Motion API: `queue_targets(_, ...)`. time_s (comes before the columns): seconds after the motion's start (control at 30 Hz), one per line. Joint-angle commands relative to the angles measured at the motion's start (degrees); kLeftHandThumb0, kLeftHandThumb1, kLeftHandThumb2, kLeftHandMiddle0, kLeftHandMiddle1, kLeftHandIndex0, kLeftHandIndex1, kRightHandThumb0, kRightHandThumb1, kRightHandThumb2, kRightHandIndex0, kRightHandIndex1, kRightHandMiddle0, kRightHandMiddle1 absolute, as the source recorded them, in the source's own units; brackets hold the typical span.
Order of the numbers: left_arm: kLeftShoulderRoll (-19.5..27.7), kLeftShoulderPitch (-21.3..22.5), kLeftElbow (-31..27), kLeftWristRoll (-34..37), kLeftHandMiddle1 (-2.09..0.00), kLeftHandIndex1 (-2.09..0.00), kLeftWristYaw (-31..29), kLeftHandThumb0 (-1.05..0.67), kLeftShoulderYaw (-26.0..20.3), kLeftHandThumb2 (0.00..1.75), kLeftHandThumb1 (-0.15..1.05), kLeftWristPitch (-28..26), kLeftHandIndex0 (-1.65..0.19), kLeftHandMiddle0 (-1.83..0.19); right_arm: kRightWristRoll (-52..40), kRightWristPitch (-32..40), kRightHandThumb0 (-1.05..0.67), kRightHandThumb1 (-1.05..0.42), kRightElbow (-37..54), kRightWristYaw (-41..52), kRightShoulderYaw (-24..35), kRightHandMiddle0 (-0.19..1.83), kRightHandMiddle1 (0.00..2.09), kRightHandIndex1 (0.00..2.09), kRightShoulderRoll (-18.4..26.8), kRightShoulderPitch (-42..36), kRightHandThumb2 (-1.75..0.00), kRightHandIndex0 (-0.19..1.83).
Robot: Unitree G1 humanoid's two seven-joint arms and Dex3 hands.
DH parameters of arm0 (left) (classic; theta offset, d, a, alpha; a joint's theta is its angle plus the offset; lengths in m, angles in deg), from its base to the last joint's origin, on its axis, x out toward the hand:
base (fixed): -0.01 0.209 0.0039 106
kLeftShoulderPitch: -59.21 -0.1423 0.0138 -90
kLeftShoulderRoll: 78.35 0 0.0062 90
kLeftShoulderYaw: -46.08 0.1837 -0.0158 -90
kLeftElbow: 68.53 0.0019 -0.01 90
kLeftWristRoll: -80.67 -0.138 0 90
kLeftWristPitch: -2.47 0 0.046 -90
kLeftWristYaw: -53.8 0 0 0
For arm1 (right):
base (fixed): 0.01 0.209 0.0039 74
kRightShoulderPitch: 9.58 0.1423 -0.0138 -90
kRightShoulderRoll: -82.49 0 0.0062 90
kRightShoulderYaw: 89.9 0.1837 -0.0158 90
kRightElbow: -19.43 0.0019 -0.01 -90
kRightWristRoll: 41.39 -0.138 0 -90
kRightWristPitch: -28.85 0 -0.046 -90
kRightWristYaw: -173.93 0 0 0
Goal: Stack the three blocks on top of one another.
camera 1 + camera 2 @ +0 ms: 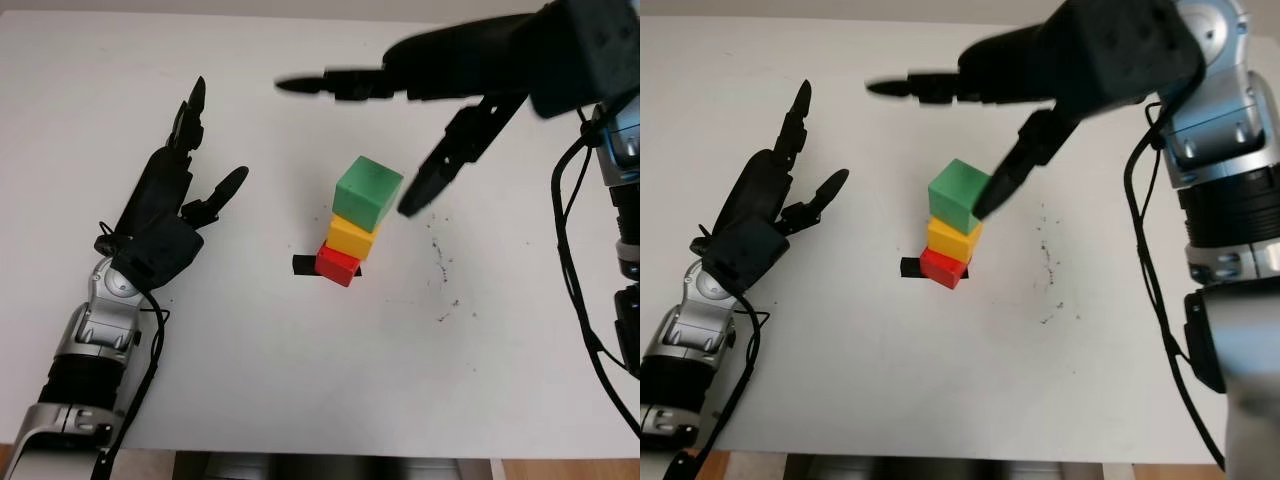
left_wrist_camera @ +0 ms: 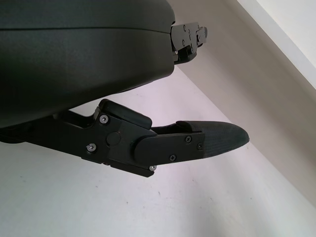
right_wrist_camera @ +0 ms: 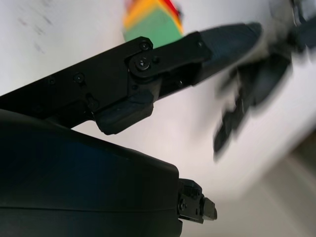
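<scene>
While the three blocks stood stacked near the middle of the white tabletop (image 1: 250, 330), the right hand (image 1: 430, 120) hung above and just beside the stack, released and holding nothing. The red block (image 1: 337, 266) sat at the bottom, on a small black mark (image 1: 302, 265) on the tabletop. The yellow block (image 1: 352, 236) rested on the red one, and the green block (image 1: 367, 192) rested on the yellow one. The stack was not square: each block sat a little farther from the black mark than the one below it, so the tower leaned away from the mark, toward the right hand.

One finger (image 1: 440, 170) of the right hand pointed down with its tip just beside the green block; whether it touched the block could not be told. Another finger (image 1: 330, 84) reached out past the stack, on its far side. In the right wrist view the green block (image 3: 150, 25) showed just beyond that hand's finger, with yellow and red edges behind it.

The left hand (image 1: 165, 215) was well apart from the stack, on the side of the black mark, open and holding nothing, well above the tabletop.

The stacking looked done, with the step in hand being the letting go of the top block. The next move probably called for lifting the right hand straight up and away, without brushing the green block, since the offset tower could topple from a light knock.
</scene>
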Motion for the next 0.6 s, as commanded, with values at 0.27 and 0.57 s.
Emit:
queue_targets(0.27, -1.64, -0.36, -0.34, 5.59, 0.0, -0.02, -1.38, -0.8, -1.83, 0.55, 1.05, -1.45, 0.19, 0.19, -4.86, 4.48, -0.9, -1.05, 3.42, -21.89, 11.18, -0.19, 0.0, 0.0, -5.05, -20.42, -0.71, -0.19)
queue_targets(0.57, -2.22, -0.17, -0.54, 8.92, 0.0, 0.0, -2.68, -0.77, -2.99, 0.59, 1.05, -1.91, 0.19, 0.19, -8.36, 8.01, -0.88, -1.05, 5.77, -31.06, 12.64, -0.19, 0.0, 0.0, -11.04, -28.25, -0.77, -0.19)
